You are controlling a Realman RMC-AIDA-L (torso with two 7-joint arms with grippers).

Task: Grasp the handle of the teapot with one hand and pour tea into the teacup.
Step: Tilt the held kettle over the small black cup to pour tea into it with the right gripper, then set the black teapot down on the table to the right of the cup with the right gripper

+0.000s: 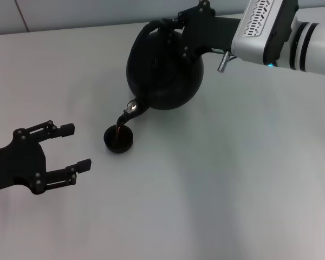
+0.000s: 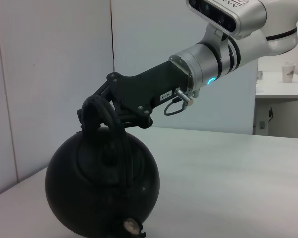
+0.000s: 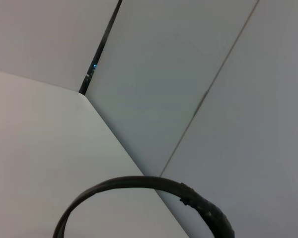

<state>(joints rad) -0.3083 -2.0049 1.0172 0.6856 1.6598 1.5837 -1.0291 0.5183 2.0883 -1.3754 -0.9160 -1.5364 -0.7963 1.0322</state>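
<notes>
1. Teapot [image 1: 163, 70] hangs tilted at the far centre of the pale grey table [image 1: 233, 189] in the head view, its spout streaming dark tea into the teacup [image 1: 118, 138] just near of it. The right gripper [image 1: 176, 27] is clamped on the handle [image 1: 151, 27]. The left gripper [image 1: 70, 146] waits near left, fingers spread and holding nothing.
2. Left wrist view: white wall panels [image 2: 49, 64] stand behind.
3. Right wrist view: a table corner [image 3: 82, 96] meets the walls.
</notes>
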